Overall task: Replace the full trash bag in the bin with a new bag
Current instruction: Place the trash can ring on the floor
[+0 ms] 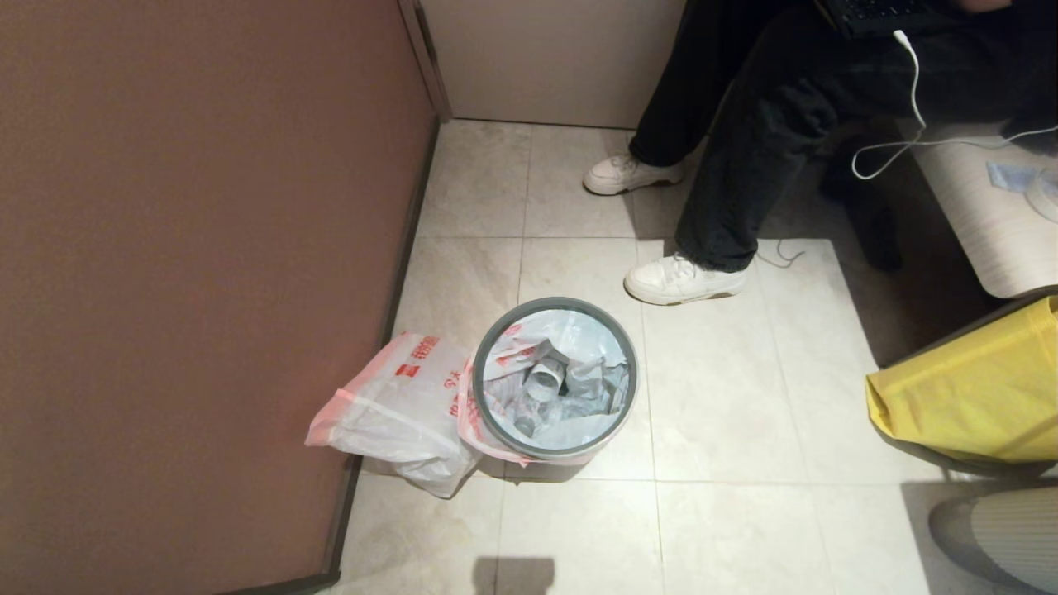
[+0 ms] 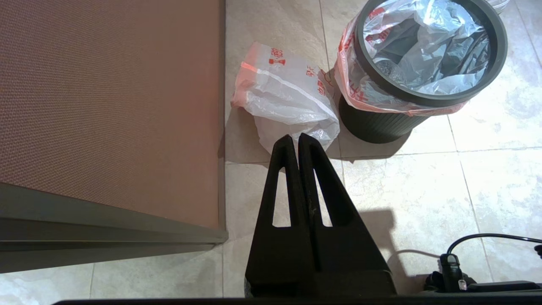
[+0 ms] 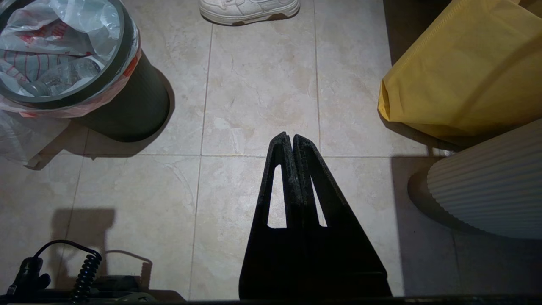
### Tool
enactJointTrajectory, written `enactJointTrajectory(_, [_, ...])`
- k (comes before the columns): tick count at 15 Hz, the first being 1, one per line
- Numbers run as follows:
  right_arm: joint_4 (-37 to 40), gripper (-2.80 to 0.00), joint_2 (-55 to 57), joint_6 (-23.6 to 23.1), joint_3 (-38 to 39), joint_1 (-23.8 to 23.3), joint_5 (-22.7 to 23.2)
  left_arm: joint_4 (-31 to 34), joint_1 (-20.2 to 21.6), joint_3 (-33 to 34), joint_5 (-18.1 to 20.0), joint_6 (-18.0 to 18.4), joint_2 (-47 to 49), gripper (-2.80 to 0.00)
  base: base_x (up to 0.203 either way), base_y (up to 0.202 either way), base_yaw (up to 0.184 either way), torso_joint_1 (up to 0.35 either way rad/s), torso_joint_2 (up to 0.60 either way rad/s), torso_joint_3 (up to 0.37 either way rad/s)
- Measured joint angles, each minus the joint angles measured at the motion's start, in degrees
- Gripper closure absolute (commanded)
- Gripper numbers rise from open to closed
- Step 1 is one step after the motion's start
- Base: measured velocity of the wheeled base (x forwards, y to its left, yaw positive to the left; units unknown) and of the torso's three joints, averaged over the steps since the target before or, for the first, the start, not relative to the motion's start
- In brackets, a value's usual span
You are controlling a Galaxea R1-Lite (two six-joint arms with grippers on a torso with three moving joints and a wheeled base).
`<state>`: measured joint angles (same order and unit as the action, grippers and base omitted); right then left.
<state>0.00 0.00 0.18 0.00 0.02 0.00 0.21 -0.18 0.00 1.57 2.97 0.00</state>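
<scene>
The black bin (image 2: 377,125) stands on the tiled floor with a grey hoop (image 1: 488,355) as its rim. Inside it sits the full trash bag (image 1: 554,384), lumpy, with clear bottles showing and its pink-red band folded over the rim. The new bag (image 1: 405,405) lies crumpled on the floor against the bin's left side, by the brown wall. My left gripper (image 2: 296,137) is shut and empty, held above the floor just short of the new bag (image 2: 288,93). My right gripper (image 3: 288,136) is shut and empty over bare tile, to the right of the bin (image 3: 127,106).
A brown wall panel (image 1: 198,248) runs along the left. A seated person's legs and white shoes (image 1: 682,279) are just behind the bin. A yellow bag (image 1: 975,388) and a ribbed white object (image 1: 1008,533) stand at the right.
</scene>
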Motion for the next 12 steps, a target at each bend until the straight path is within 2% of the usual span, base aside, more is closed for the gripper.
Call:
enactJointTrajectory(8, [0.8, 0.0, 0.0, -0.8, -0.1, 0.0, 0.0, 0.0, 0.0, 0.0, 0.0, 0.0, 0.0, 0.0, 0.0, 0.0, 0.0, 0.0, 0.0, 0.0])
enactJointTrajectory(12, [3.6, 0.0, 1.1, -3.4, -3.6, 0.0, 0.4, 0.0, 0.0, 0.0, 0.0, 0.0, 0.0, 0.0, 0.0, 0.0, 0.0, 0.0, 0.0, 0.0])
